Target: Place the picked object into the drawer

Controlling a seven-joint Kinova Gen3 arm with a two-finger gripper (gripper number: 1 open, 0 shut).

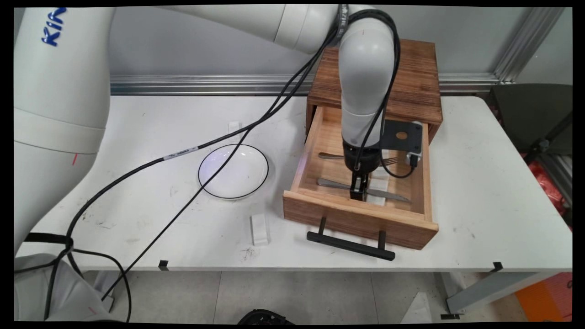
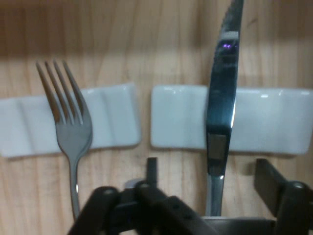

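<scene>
Polished steel is showing right under my gripper: I am hanging over a table knife that is lying in the open wooden drawer, its blade resting across a white rest. My fingers are standing apart, one on each side of the knife's handle, and I am holding nothing; from the hand view neither finger seems to be touching the metal. Relative to the knife, a fork is lying alongside it, farther back in the drawer, its tines propped on a second white rest, with a clear strip of drawer floor between the two. Outside the drawer, to the knife's left, a white plate with a dark rim is sitting on the white table, and a small white block is standing near the drawer's front corner, close to its black handle. I am judging the knife to be stiff, fairly light and slippery, being smooth and thin. The handle, just behind the rest, looks like the best place to take hold, since the rest is lifting that part slightly off the wood.
</scene>
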